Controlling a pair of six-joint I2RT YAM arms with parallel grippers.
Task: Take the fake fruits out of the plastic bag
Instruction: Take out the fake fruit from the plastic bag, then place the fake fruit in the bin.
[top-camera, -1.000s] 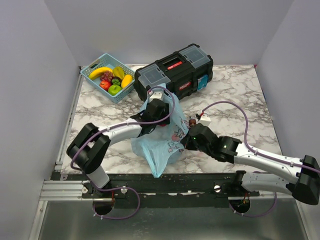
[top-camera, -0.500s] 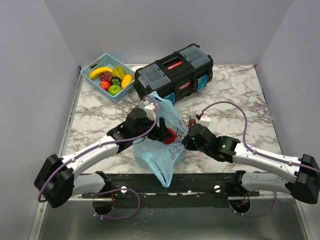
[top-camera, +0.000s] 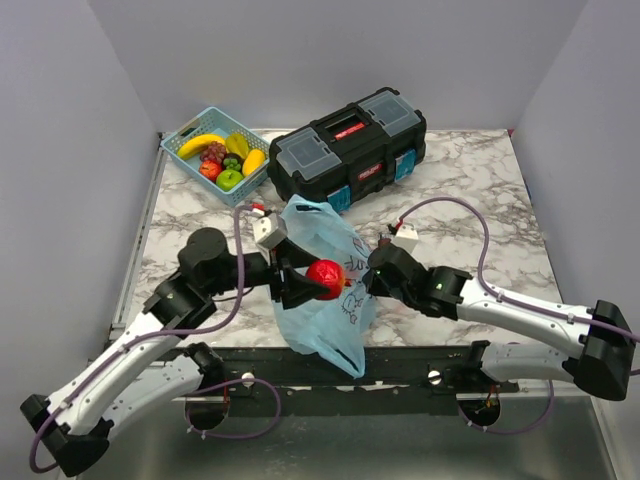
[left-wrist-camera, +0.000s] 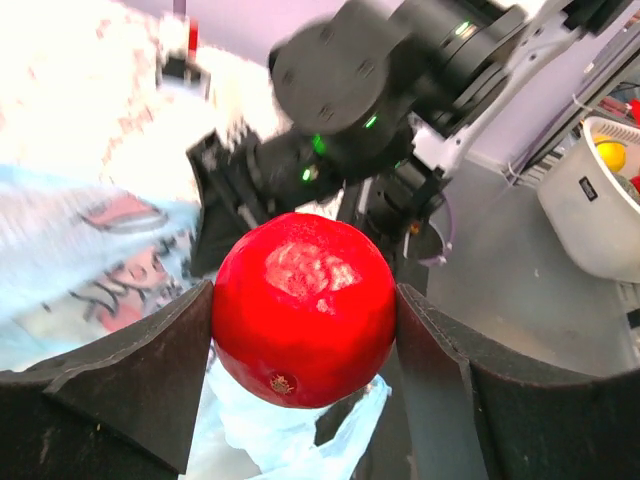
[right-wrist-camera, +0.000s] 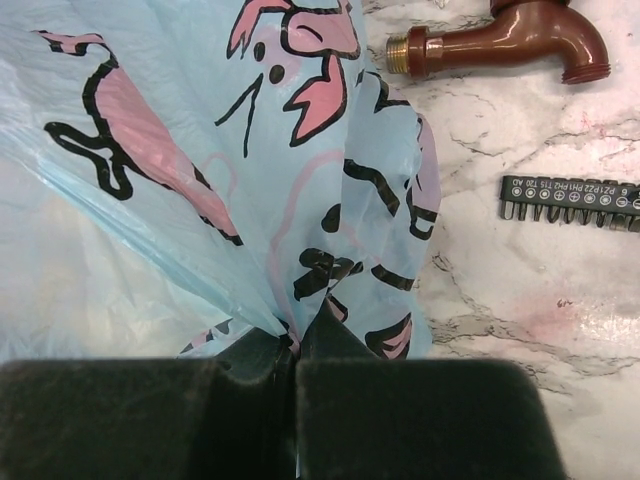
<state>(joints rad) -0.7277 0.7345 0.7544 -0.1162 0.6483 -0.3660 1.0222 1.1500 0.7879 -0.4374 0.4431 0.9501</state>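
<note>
The light-blue plastic bag with pink and dark prints stands crumpled at the table's middle front. My left gripper is shut on a glossy red fake fruit and holds it in the air in front of the bag; the left wrist view shows the fruit clamped between both fingers. My right gripper is shut on the bag's right side, and the right wrist view shows the bag's film pinched between the closed jaws. Whatever else lies in the bag is hidden.
A light-blue lattice basket with several toy fruits stands at the back left. A black toolbox stands behind the bag. A brown tap piece and a black bit holder lie on the marble right of the bag.
My left arm has moved up and toward the front, lifting the red fruit out of the bag. The bag has sagged lower. My right gripper has kept its pinch on the bag.
</note>
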